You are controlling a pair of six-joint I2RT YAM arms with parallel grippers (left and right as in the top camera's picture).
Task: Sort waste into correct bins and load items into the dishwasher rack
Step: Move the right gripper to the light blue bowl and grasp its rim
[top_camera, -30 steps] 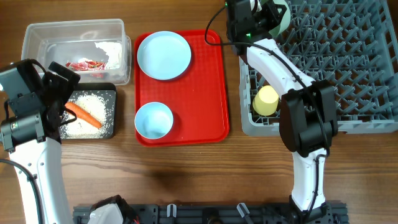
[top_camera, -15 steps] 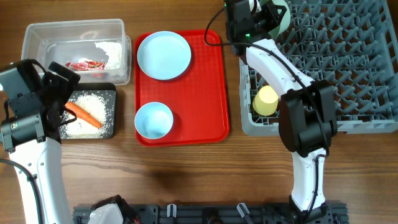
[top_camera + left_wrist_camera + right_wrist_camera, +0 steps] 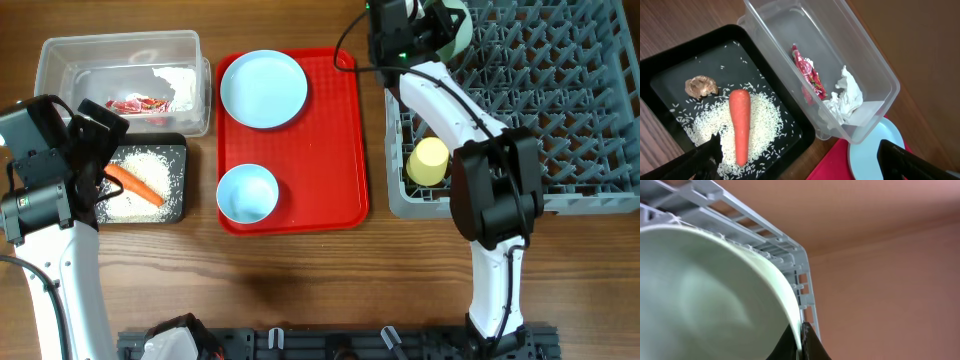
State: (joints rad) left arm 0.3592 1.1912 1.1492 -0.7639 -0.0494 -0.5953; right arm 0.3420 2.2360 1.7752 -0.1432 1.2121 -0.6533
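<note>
While right gripper [image 3: 430, 24] pinches bowl [image 3: 455, 28] rim over rack's [image 3: 560, 110] far-left corner, seat bowl on edge between pegs [image 3: 520, 60], lower slowly, then release. Left gripper [image 3: 802, 157] spread, idle.

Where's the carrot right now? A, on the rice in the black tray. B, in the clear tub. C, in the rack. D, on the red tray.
A: the carrot lies on the rice inside the black tray.

carrot [image 3: 739, 125] lies on rice [image 3: 765, 120] in black tray [image 3: 670, 75], scrap [image 3: 701, 86] just beside it; red-white wrapper [image 3: 812, 80] in clear tub [image 3: 790, 25], plate [image 3: 870, 160] edge lower right.
</note>
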